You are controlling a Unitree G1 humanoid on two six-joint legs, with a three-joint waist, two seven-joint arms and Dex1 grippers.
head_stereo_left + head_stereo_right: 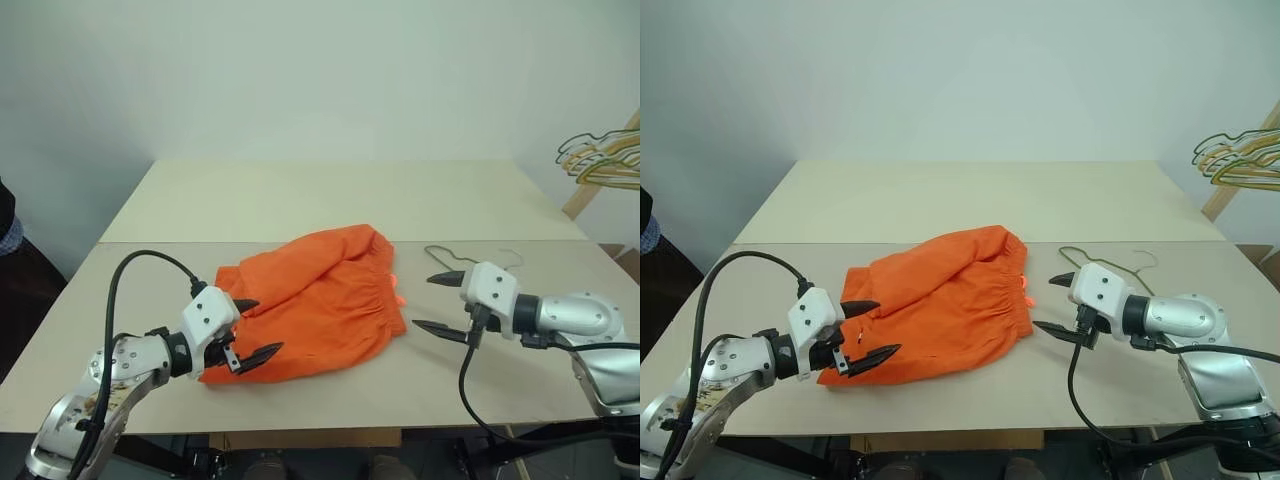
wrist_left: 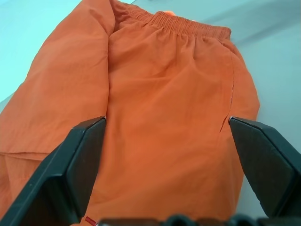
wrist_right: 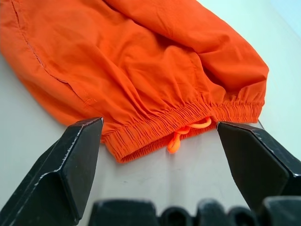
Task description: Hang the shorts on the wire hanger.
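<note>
My left gripper [image 1: 250, 328] hangs wide open and empty over the near-left leg hems of the shorts [image 1: 320, 300]; my right gripper [image 1: 438, 303] gapes just as wide, holding nothing, just right of the waistband. The wire hanger [image 1: 470, 258] lies flat beyond my right fingers, near the waistband. Bare table [image 1: 330, 200] stretches far and to both sides. Yellow and green hangers [image 1: 600, 158] hang at far right against a pale wall [image 1: 300, 70].
</note>
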